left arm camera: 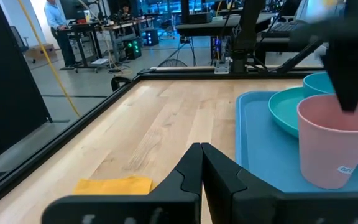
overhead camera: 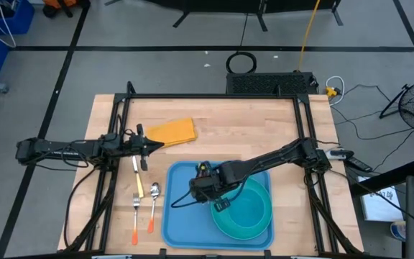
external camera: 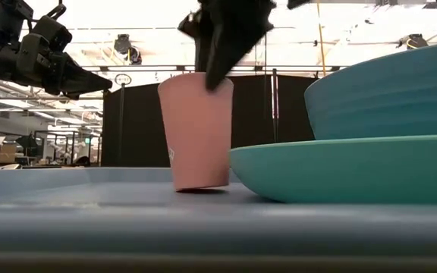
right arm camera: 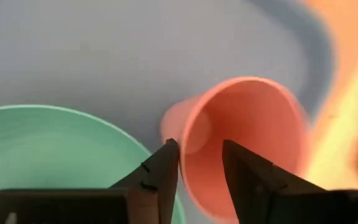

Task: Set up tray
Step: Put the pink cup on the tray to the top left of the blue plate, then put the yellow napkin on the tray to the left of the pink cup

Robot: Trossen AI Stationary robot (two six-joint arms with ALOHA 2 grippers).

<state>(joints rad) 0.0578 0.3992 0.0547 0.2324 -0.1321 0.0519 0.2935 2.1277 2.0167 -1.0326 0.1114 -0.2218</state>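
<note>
The light-blue tray [overhead camera: 182, 216] lies at the table's near edge. On it stand a pink cup [external camera: 196, 133], leaning a little, and a teal plate [external camera: 340, 167] carrying a teal bowl [overhead camera: 254, 205]. My right gripper [right arm camera: 201, 152] reaches down from above onto the cup's rim, open, one finger inside the cup and one outside. It hides the cup in the high view. My left gripper [overhead camera: 157, 146] is shut and empty, up in the air left of the tray, beside a yellow napkin [overhead camera: 172, 132]. My right gripper straddles the cup's rim [right arm camera: 182, 158] from above, pointing down. One finger [right arm camera: 244, 174] stands inside the cup, clear of its wall. The other finger [right arm camera: 163, 171] stands just outside the wall; whether it touches, I cannot tell. The cup's base rests on the tray.
A knife [overhead camera: 138, 176], a spoon [overhead camera: 154, 205] and a fork [overhead camera: 136, 216] lie on the wood left of the tray. The napkin lies flat farther back. Bare wood spreads over the table's far half. People stand at desks far beyond the table.
</note>
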